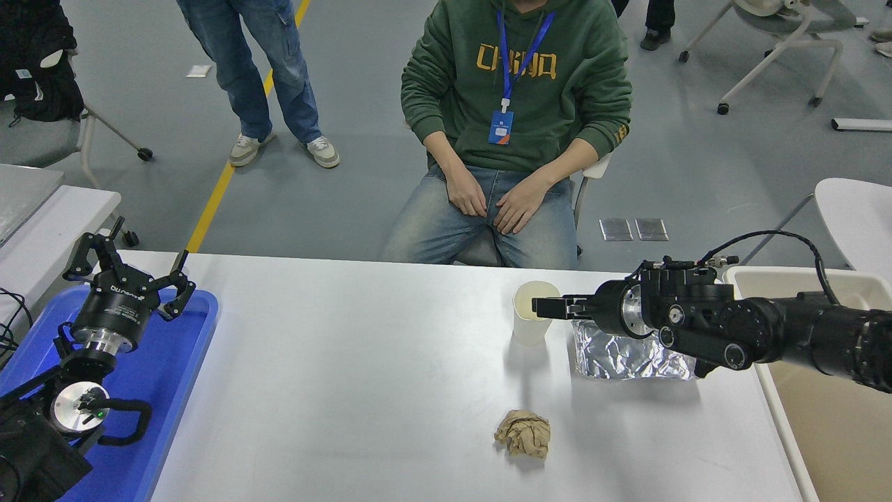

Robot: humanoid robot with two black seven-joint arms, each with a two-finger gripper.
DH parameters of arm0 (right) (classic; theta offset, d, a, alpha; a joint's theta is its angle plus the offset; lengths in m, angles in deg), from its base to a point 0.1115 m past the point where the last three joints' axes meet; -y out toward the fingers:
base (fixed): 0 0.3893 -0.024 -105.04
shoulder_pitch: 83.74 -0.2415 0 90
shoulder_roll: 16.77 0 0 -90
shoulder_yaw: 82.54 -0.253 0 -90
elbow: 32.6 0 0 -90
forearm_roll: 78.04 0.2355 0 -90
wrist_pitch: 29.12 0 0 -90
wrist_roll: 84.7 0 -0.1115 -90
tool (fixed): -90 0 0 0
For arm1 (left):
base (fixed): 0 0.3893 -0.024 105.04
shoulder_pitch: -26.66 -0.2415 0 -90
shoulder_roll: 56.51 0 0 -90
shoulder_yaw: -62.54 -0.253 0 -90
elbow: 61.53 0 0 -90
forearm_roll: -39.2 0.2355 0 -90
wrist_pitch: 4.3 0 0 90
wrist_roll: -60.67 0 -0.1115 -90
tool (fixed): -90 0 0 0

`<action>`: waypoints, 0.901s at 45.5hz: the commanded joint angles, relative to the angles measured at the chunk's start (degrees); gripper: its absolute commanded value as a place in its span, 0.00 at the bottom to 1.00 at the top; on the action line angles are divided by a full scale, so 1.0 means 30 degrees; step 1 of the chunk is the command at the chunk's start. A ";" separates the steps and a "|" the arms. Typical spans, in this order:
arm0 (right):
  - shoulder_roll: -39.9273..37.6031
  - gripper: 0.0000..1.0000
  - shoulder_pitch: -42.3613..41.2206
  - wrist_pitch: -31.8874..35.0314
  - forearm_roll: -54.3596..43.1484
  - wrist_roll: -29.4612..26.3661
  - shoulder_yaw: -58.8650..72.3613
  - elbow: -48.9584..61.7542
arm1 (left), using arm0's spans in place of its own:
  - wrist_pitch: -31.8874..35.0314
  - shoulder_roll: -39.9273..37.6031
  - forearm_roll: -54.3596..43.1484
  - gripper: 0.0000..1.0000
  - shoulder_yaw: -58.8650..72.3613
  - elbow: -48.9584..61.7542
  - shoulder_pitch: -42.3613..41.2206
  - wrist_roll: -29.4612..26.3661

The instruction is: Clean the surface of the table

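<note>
**Right arm reaching across the littered tabletop toward the cup**

The table surface is filling the lower half of the view, its far edge running just in front of a seated person in a green hoodie. Three pieces of litter are lying on its right half. A pale paper cup is standing upright near the far edge. Just to its right, a crumpled sheet of silver foil is lying flat, reaching toward the right edge. A ball of brown paper is sitting closer to the near edge, well apart from both.

The right gripper is coming in from the right edge, its arm stretching level over the foil and hiding part of it. Its tip is overlapping the cup's rim on the right side; whether it is touching the cup cannot be told, and its fingers are lining up edge-on, so whether they are apart or together cannot be told either.

The left gripper is hanging parked over a blue tray at the table's left edge, its fingers spread wide around nothing.

A beige bin is standing past the right edge.
</note>
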 commanded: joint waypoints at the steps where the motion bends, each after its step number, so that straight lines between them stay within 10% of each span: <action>1: 0.0293 1.00 -0.0016 0.0503 0.0033 -0.0508 0.0001 0.0389 | 0.0001 0.0001 0.0000 1.00 -0.0001 0.0000 0.0000 0.0001; 30: 0.3691 0.99 0.0774 0.1645 0.0648 -0.1593 0.0263 0.4343 | 0.0001 0.0001 0.0000 1.00 -0.0001 0.0000 0.0000 0.0001; 41: 0.4191 0.77 0.1068 0.1821 0.0326 -0.1593 0.0470 0.5311 | 0.0001 0.0001 0.0000 1.00 -0.0001 0.0000 0.0000 0.0001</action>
